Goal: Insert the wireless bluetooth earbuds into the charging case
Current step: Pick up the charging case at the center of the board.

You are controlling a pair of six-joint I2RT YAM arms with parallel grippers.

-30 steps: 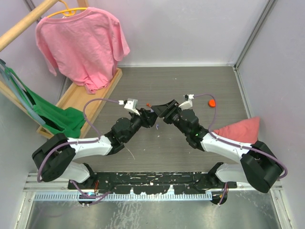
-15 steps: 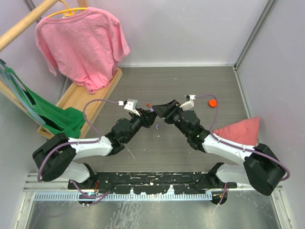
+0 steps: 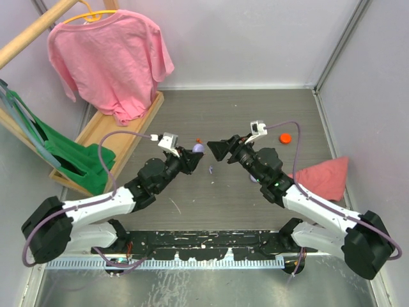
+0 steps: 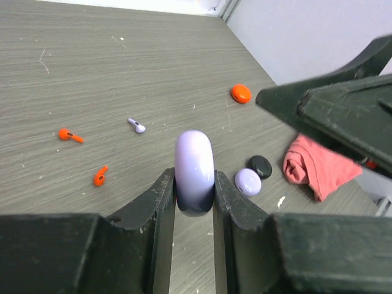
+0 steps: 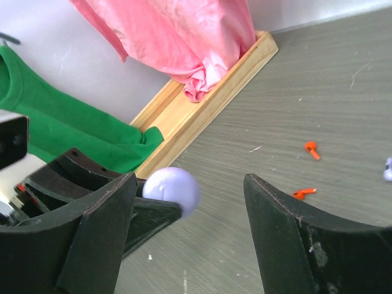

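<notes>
- The lilac disc [image 4: 195, 160] has its lower rim sunk out of sight between the fingers of my left pincer [image 4: 195, 177].
- My right pincer [image 4: 288, 101] runs off the left wrist view's right edge and covers part of the pink cloth [image 4: 312, 171].
- From above I can't find the black disc [image 4: 260, 165]; my right arm [image 3: 300, 198] overlies that spot.
- A lilac bit [image 5: 388, 169] is clipped by the right wrist view's edge; I can't tell what it is.

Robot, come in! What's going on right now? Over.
Left jaws shut on lilac disc. Right jaws open, empty. Black disc on table, untouched, second lilac disc beside it. Black earbuds not in sight.
</notes>
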